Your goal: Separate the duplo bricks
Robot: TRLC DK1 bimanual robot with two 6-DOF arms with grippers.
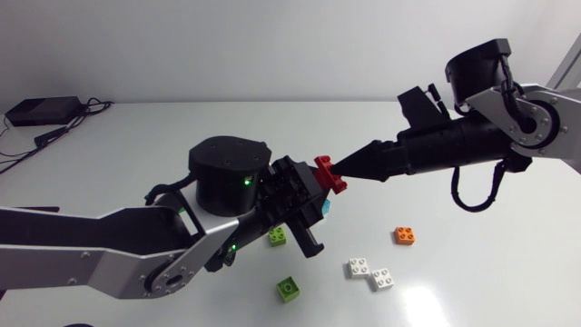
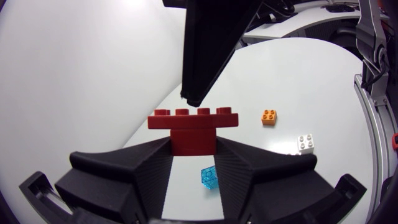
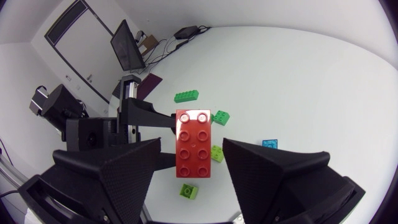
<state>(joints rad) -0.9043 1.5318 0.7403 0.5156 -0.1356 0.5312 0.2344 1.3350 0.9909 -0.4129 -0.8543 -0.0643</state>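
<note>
- white table with loose bricks: green bricks, white bricks, an orange brick, a blue brick.
- left gripper holds the red brick stack above the table, jaws clamped on its lower block.
- right gripper straddles the stack's long top, jaws apart, with a gap on each side.

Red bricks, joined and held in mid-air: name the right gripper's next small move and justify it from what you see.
Probably shut the right gripper on the long top brick. Its fingers flank that brick with gaps on both sides, so it grips nothing yet, while the left gripper is shut on the short lower brick. Both need a hold before pulling apart.
</note>
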